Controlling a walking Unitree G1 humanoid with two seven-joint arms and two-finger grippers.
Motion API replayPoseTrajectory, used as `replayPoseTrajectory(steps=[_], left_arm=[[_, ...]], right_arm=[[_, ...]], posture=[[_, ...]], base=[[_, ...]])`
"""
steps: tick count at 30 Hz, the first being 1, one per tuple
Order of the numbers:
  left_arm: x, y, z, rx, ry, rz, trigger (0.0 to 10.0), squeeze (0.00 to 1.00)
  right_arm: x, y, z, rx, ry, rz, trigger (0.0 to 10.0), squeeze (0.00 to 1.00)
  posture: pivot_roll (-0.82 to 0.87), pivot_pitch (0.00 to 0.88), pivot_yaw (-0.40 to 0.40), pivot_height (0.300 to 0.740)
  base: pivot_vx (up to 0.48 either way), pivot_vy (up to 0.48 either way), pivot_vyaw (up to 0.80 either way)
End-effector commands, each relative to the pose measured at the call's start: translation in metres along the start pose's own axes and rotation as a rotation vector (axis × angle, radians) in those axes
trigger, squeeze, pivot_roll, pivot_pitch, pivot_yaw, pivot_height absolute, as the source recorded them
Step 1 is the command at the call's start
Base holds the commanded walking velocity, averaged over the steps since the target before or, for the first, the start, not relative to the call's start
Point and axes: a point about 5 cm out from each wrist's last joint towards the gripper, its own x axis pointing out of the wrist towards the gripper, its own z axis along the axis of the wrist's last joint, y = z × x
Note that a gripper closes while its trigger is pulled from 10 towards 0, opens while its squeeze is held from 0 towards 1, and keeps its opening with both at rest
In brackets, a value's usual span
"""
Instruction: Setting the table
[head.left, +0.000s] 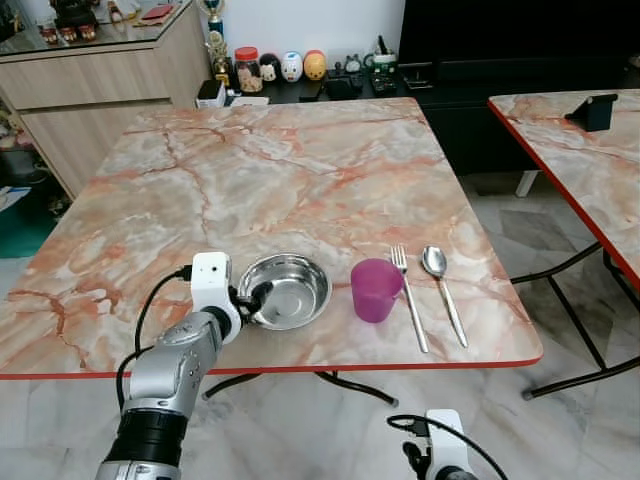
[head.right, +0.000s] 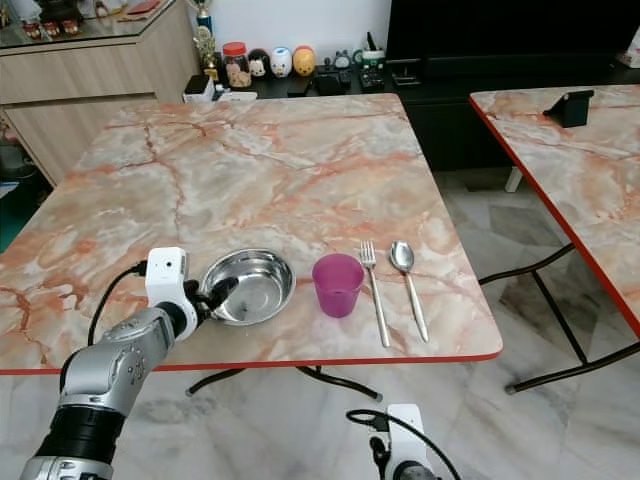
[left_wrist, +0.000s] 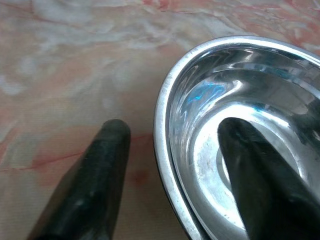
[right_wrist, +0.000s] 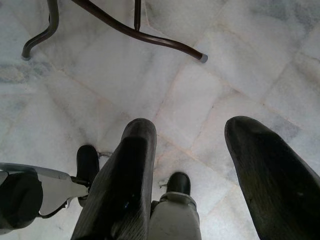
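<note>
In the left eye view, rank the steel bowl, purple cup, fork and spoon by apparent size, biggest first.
1. Steel bowl, its rim straddled by the open left gripper.
2. Purple cup.
3. Fork and spoon: similar length, too close to rank.

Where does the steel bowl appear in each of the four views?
Left eye view: steel bowl near the table's front edge, left of the purple cup.
Right eye view: the same place, left of the cup.
Left wrist view: its rim lies between the left gripper fingers.
Right wrist view: not in it.
Shared landmark: the cup.
</note>
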Motion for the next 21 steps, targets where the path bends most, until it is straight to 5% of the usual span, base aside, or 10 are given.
replayPoseTrajectory(steps=[1,21], left_arm=[[0.0002,0.001,0.0026,0.025,0.013,0.007,0.0,0.0],[-0.0004,-0.001,0.0033,0.02,0.012,0.002,0.0,0.0]], right_arm=[[0.0005,0.0013,0.0014,0.008,-0.001,0.002,10.0,0.0],[0.0004,0.0007,0.0015,0.006,0.0,0.001,10.0,0.0]], posture=[[-0.03,0.0,0.058,0.723],[-0.03,0.0,0.054,0.723]], base=[[0.0,0.0,0.0],[0.0,0.0,0.0]])
